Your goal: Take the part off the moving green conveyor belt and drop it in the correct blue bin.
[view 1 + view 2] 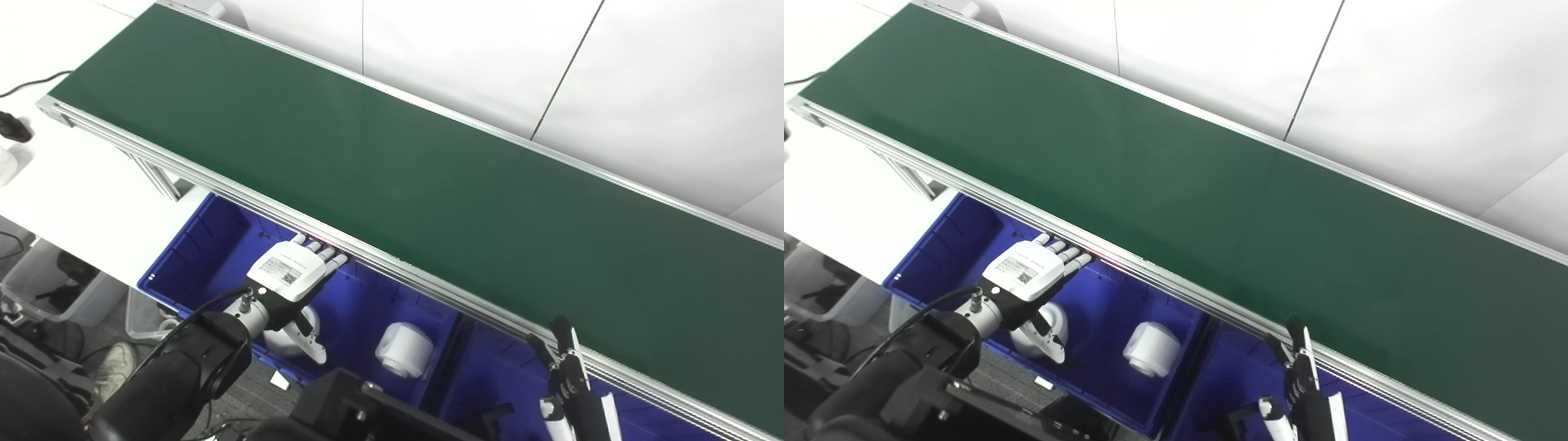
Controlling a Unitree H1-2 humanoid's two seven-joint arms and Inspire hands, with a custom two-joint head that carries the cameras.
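The green conveyor belt (392, 165) runs diagonally from top left to bottom right and carries no part in view. My left hand (293, 277) hovers open, palm down, over the left blue bin (190, 245), its fingertips near the belt's aluminium rail. In that bin lie a white cylindrical part (404, 349) and a second white part (288, 337), half hidden beneath the hand. My right hand (569, 380) stands open at the bottom edge, fingers pointing up beside the rail, above the right blue bin (490, 386).
The aluminium rail (429, 285) borders the belt's near side above the bins. A white table (79, 202) lies at the left, with a clear plastic box (55, 288) below it. White wall panels back the belt.
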